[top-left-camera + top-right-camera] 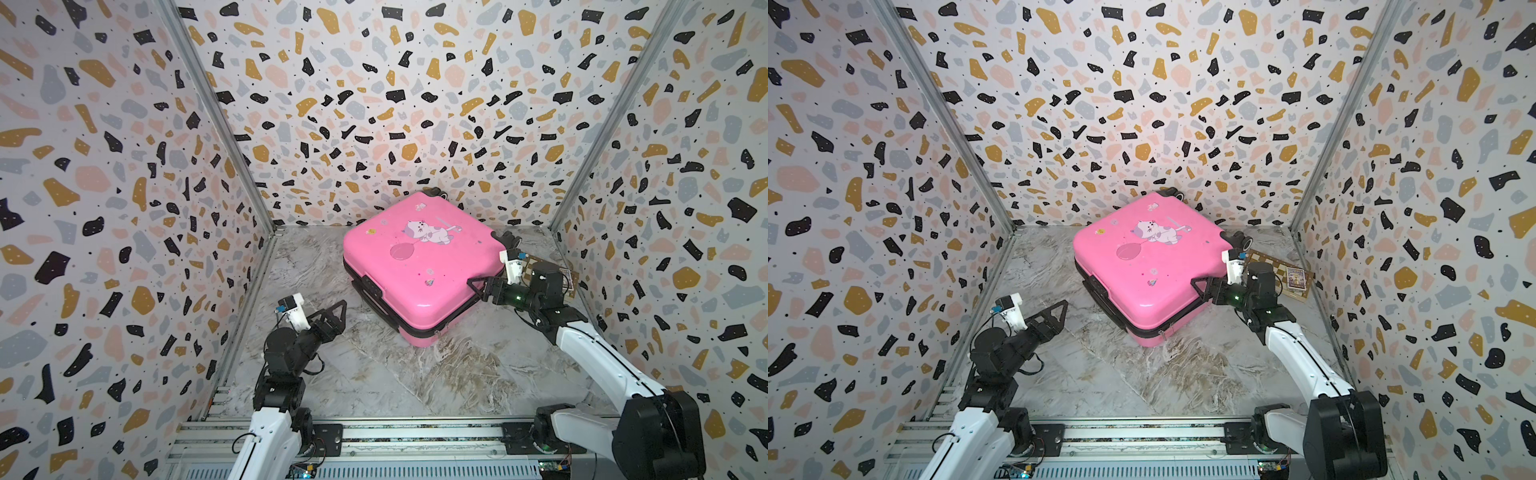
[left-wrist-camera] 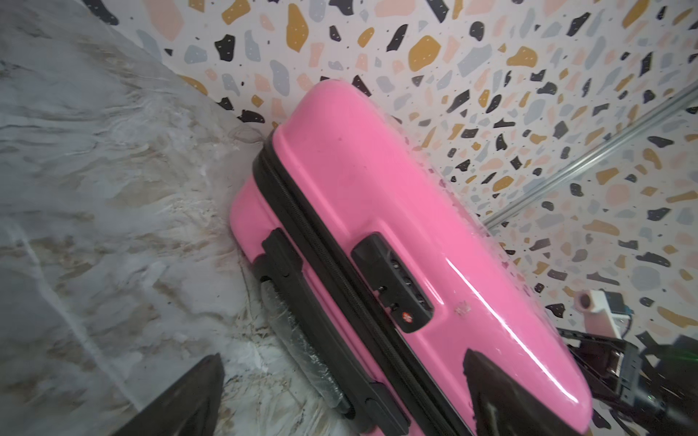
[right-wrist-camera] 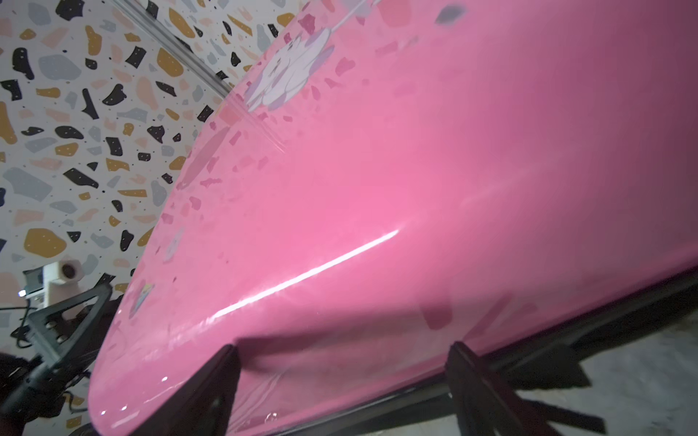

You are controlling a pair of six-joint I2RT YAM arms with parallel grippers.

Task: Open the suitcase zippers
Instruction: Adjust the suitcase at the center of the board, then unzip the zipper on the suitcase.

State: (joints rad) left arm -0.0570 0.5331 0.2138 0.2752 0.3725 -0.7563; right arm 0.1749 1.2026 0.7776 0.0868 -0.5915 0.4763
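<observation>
Pink suitcase (image 1: 415,266) closed, zippers (image 2: 321,241) shut

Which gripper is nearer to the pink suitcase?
Right. The right gripper reaches over the pink suitcase at its edge; the left gripper hangs well apart from it.

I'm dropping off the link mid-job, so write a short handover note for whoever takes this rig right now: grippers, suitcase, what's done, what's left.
Left gripper: open, empty, hovering clear of the suitcase, facing its handle side.
Right gripper: open, holding nothing, at the suitcase's near right edge just above the seam; contact unclear.
Suitcase: lying flat on the table, closed.
Zippers: band looks shut along every visible side; what looks like a pull hangs at the near corner.
Done: nothing yet.
Left: grasp a pull and run it round the seam.
</observation>
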